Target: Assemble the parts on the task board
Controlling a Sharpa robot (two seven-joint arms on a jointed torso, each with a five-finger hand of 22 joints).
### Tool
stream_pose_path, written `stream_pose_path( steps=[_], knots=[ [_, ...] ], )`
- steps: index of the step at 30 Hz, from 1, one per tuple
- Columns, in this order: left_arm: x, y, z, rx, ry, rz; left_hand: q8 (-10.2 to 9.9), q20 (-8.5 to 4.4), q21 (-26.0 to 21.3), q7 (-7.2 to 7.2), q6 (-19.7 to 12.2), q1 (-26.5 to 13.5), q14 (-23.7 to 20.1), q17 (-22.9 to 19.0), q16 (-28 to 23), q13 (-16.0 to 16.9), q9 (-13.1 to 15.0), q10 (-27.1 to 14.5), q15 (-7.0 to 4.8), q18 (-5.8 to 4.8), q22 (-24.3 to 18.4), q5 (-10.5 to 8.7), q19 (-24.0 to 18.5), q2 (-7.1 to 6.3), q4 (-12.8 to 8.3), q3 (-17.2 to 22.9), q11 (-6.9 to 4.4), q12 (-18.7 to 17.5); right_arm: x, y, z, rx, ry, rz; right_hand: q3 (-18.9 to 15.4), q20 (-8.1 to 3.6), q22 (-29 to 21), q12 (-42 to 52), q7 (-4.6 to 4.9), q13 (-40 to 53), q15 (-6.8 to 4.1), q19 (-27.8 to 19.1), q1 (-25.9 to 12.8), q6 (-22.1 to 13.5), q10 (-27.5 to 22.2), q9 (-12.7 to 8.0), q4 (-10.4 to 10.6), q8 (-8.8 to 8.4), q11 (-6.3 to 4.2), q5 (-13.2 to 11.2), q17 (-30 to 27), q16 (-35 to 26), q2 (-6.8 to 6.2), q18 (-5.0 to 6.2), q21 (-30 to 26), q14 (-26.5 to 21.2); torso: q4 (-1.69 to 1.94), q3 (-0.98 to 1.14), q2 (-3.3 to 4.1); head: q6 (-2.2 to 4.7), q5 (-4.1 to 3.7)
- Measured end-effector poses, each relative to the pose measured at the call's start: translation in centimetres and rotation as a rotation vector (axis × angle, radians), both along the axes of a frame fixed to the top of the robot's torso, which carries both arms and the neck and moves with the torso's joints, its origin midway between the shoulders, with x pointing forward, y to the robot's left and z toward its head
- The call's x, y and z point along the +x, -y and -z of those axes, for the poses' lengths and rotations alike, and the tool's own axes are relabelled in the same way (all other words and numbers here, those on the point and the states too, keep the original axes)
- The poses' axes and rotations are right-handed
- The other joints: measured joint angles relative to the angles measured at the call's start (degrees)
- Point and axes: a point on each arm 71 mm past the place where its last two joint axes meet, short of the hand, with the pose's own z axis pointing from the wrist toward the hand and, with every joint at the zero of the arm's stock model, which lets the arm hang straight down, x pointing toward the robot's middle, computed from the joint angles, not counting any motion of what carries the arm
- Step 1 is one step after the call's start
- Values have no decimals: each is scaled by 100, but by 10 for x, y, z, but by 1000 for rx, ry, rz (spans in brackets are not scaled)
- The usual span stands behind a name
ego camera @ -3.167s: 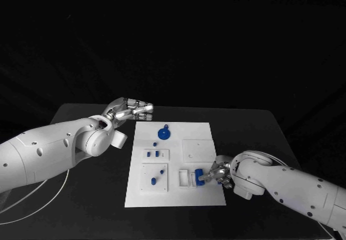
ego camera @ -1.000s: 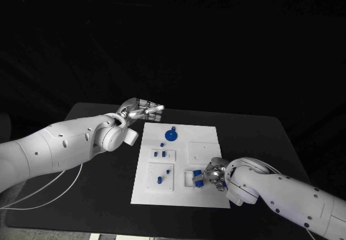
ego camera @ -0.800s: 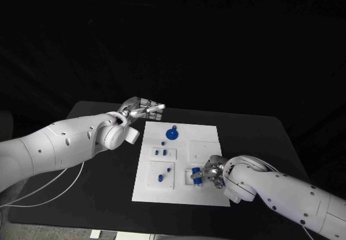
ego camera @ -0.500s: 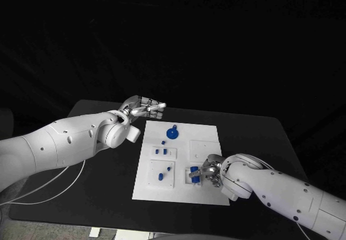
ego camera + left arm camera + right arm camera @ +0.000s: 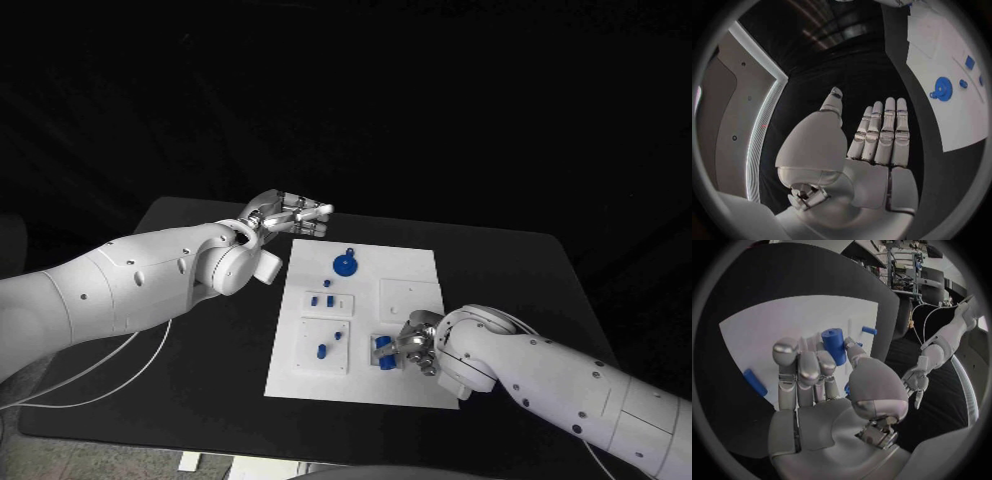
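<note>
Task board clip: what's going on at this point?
The right hand is at the near right part of the white task board, its fingers around a blue cylinder. The left hand hangs open, holding nothing, off the board's far left corner. A blue gear and several small blue parts lie on the board.

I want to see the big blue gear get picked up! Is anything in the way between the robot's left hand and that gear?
Nothing visible is. The left hand hangs open beyond the task board's far left corner, holding nothing. The blue gear lies on the board near that end, with only bare board and black table between them. The right hand is busy at the board's near end.
</note>
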Motion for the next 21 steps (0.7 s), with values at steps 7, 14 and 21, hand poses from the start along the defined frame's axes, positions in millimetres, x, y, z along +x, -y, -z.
stream_pose_path(
  steps=[7,14,21],
  knots=[
    [-1,2,0,-6,-2,4,0,0,0,0,0,0,0,0,0,0,0,0,0,0,-8,0,0,0,-20,-20,0,0,2,-2,2,-3,-7,-4,-39,0,0,0,3,-5,0,0,0,6,1,21,39,3,0,0,0,-21,-1,-1,-21,0,15,-4,6,4,-16],
    [-1,2,0,-8,-4,4,0,0,0,0,0,-23,0,0,0,0,0,0,0,0,-7,0,0,23,-20,-20,0,0,4,-2,3,-10,-8,0,-166,0,0,-22,12,-16,1,0,-1,54,3,12,165,49,1,-1,-1,-55,-3,-25,-21,0,32,-9,9,17,-32],
    [-1,2,0,-9,-5,4,0,0,0,0,0,-23,0,0,0,0,0,0,0,0,-7,0,0,23,-20,-20,0,0,5,-3,3,-14,-5,0,-462,0,0,-42,-45,-31,5,0,-52,207,-9,-17,334,-18,-7,-167,7,-72,40,-25,-59,-4,44,-17,12,18,-39]
  ],
)
